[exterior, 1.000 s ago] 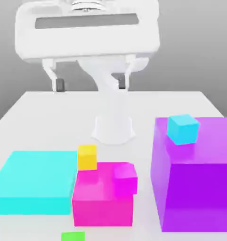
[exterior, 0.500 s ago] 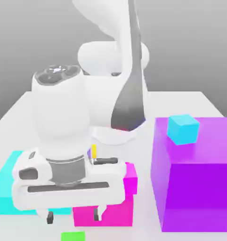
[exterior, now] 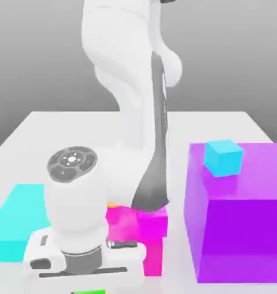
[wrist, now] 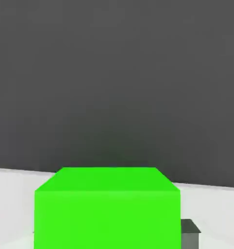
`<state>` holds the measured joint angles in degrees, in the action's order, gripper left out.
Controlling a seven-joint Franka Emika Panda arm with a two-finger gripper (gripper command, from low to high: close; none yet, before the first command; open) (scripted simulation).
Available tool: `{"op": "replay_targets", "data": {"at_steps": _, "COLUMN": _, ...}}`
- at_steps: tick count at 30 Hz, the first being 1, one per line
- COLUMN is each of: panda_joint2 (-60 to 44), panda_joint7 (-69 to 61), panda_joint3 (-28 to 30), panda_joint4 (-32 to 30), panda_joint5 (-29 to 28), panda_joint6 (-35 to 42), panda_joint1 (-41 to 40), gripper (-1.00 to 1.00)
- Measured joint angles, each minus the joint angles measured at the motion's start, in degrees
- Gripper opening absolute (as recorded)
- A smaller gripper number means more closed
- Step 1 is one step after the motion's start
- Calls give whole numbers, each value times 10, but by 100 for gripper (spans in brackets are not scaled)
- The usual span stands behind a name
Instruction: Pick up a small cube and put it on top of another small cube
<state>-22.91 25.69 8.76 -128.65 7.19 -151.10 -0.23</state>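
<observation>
The gripper [wrist: 109, 239] is reaching down at the small green cube [wrist: 108, 219]; whether its jaws are gripping, I cannot tell. Beyond, the magenta cube [exterior: 152, 224] is resting on the pink block [exterior: 153, 258], and the light-blue cube [exterior: 223, 158] is sitting atop the purple block [exterior: 244, 241].

The small cube [wrist: 108, 219] is glowing plain bright green. The slab [exterior: 14, 224] is showing cyan, the low block [exterior: 154, 255] hot pink, the big block [exterior: 244, 235] purple, and the cube on it [exterior: 223, 158] sky blue. The arm [exterior: 115, 34] is wearing white with dark grey patches.
</observation>
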Motion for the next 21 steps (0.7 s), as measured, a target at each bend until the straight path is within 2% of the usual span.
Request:
{"op": "replay_targets", "data": {"at_steps": 8, "panda_joint2": 161, "panda_joint7": 60, "panda_joint3": -17, "panda_joint4": -84, "panda_joint5": -2, "panda_joint6": 79, "panda_joint1": 34, "gripper": -100}}
{"op": "replay_targets", "data": {"at_steps": 18, "panda_joint2": 368, "panda_joint7": 183, "panda_joint3": -59, "panda_joint4": -196, "panda_joint5": -63, "panda_joint6": 168, "panda_joint1": 59, "gripper": -100}}
{"op": "replay_targets", "data": {"at_steps": 21, "panda_joint2": 370, "panda_joint7": 202, "panda_joint3": -70, "panda_joint4": -223, "panda_joint5": -73, "panda_joint6": 142, "panda_joint1": 57, "gripper": -100}}
